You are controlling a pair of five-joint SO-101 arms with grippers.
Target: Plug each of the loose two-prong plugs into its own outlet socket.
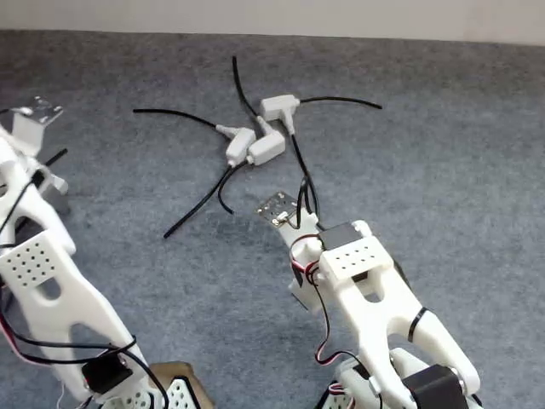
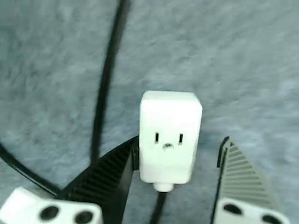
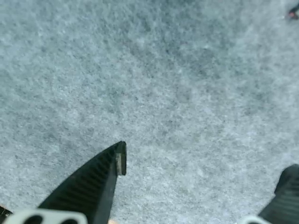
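Note:
A white outlet socket lies on the grey carpet, its two slots and round hole facing up and its black cable leaving the near end. My left gripper is open around it: the black finger rests against one side and the pale finger stands a little off the other. My right gripper is open over bare carpet with nothing between its fingers. In the high view, a cluster of white plug and socket bodies with black cables lies at the back middle, just beyond an arm.
Another black cable runs past the socket on the carpet. A second arm stands at the left edge of the high view. A pale wall strip bounds the far side of the carpet. A brown object sits at the near edge.

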